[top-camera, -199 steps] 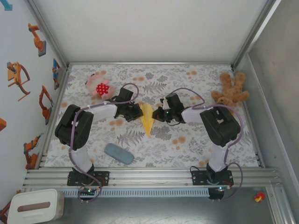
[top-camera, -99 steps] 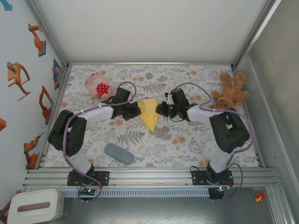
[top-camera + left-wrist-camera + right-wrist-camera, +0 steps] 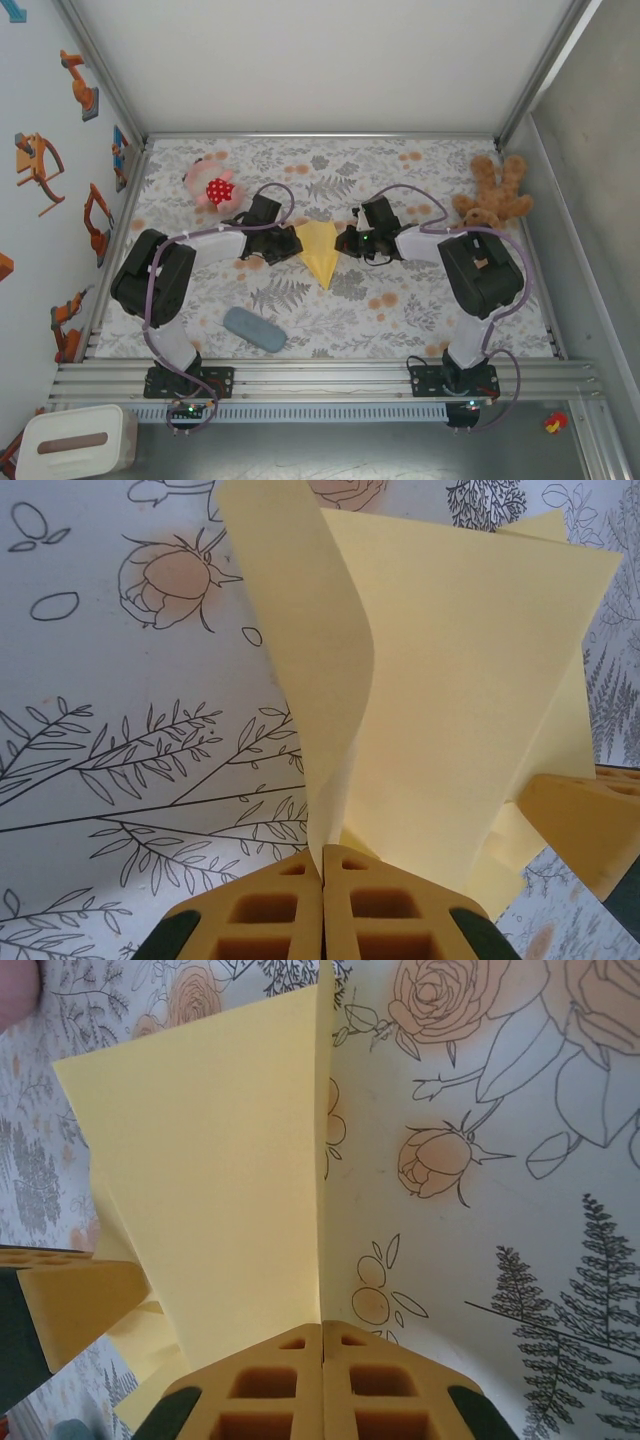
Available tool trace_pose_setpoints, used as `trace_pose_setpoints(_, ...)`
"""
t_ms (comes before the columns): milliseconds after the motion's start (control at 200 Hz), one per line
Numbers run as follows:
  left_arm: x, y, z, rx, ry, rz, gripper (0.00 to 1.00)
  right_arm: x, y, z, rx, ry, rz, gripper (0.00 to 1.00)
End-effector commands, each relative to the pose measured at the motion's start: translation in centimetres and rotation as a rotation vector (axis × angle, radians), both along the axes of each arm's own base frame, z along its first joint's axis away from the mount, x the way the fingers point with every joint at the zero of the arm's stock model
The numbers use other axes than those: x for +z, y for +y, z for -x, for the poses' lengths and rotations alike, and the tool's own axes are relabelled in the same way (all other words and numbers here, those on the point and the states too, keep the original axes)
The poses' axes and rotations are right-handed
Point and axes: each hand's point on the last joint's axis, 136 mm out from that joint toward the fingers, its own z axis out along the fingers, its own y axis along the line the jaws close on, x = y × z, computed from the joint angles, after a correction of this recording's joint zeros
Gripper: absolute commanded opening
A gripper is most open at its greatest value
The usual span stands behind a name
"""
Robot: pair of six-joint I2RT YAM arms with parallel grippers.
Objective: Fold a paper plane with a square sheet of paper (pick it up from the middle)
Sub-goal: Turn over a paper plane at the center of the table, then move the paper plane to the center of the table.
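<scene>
Overhead, both arms bend inward over the flowered table [image 3: 400,300]. The left gripper [image 3: 283,243] and right gripper [image 3: 347,240] face each other, with the yellow paper plane [image 3: 320,255] between them, its point toward the bases. At the left wrist, the left gripper [image 3: 323,865] is pinched tight on the plane's [image 3: 450,700] lower edge. At the right wrist, the right gripper [image 3: 322,1345] is likewise closed on the plane's [image 3: 220,1180] fold.

From here I count 2 robot arms [image 3: 165,275] [image 3: 480,270], 1 yellow paper plane [image 3: 320,252], 1 brown teddy bear [image 3: 492,195], 1 pink plush toy [image 3: 210,183], 1 grey-blue pad [image 3: 254,329] and 1 white box [image 3: 75,441].
</scene>
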Motion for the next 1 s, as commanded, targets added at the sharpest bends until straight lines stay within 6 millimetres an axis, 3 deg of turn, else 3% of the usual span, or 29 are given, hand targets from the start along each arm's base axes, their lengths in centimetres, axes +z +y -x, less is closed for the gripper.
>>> trace_pose_setpoints(0, -0.1, -0.1, 0.1, -0.009, 0.008, 0.016, 0.07, 2.4, -0.5, -0.7, 0.003, -0.065, 0.016, 0.15)
trace_pose_setpoints(160, 0.4, -0.2, 0.0, -0.007, 0.004, 0.023, 0.06, 4.4, -1.5, 0.0, 0.003, -0.109, 0.065, 0.32)
trace_pose_setpoints(270, 0.6, -0.3, 0.0, -0.005, 0.001, 0.030, 0.07, 4.9, -1.3, 1.2, 0.035, -0.118, 0.104, 0.35)
trace_pose_setpoints(501, 0.7, -0.4, -0.1, -0.007, -0.001, 0.035, 0.06, 3.3, 1.3, 3.7, 0.119, -0.080, 0.163, 0.36)
trace_pose_setpoints(997, 0.8, -0.5, -0.2, -0.009, 0.001, 0.042, 0.06, 1.4, 4.8, 4.9, 0.206, -0.026, 0.170, 0.42)
